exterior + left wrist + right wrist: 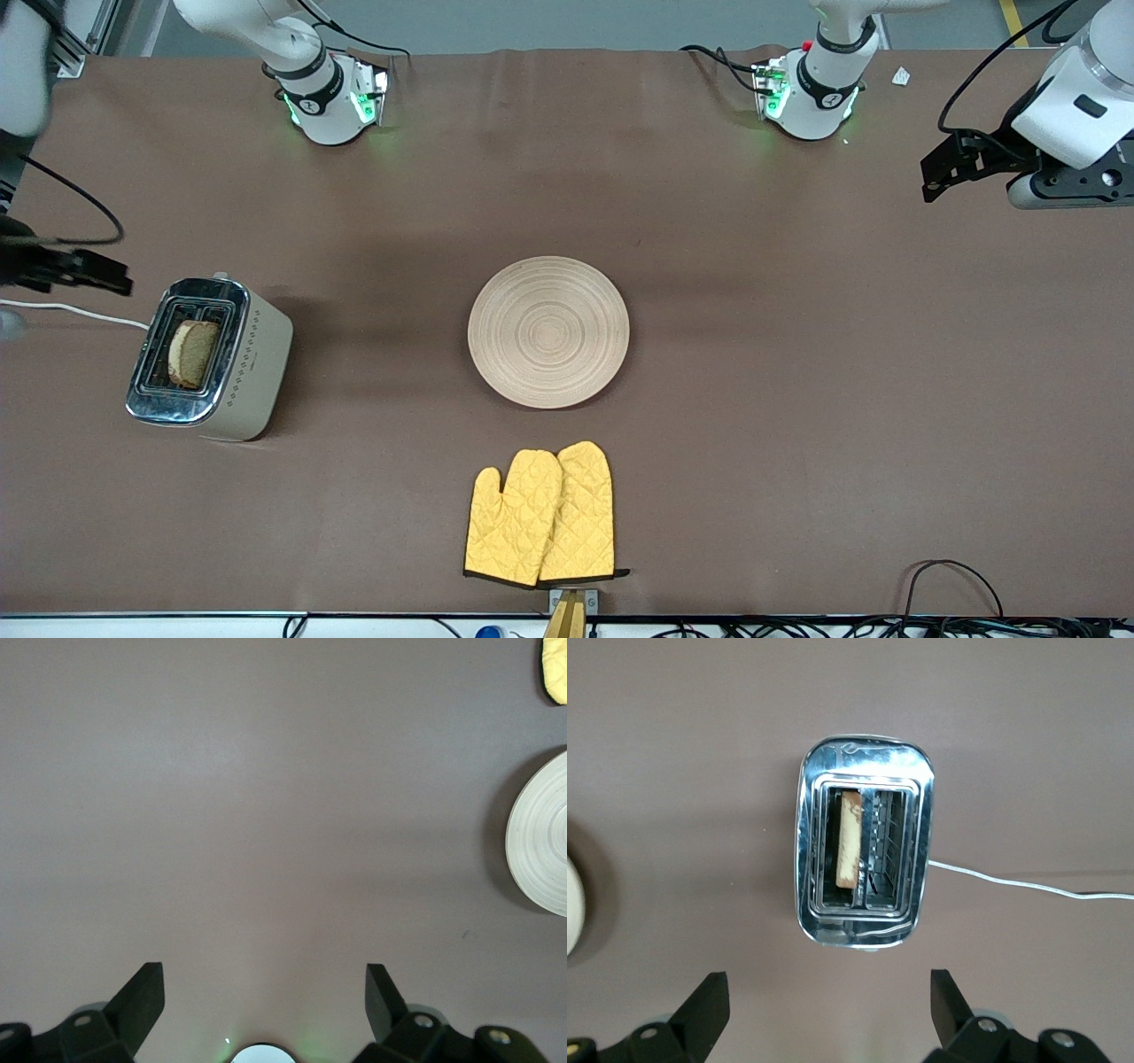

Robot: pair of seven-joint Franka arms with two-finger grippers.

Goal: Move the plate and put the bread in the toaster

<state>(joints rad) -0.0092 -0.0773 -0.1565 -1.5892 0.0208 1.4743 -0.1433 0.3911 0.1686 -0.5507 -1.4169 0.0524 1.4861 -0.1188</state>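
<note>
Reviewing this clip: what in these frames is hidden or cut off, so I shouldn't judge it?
- Right gripper: front view, mostly cut off by the frame edge beside the cream two-slot toaster.
- Speckled tan bread slice: its lower part is hidden inside the toaster slot.
- Pale wooden ringed plate: left wrist view, cut by the edge.
- Yellow quilted oven mitts: whatever lies under them.

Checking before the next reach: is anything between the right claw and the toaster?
Nothing visible. The open right claw has only bare table between it and the toaster, whose slot already holds the bread.
</note>
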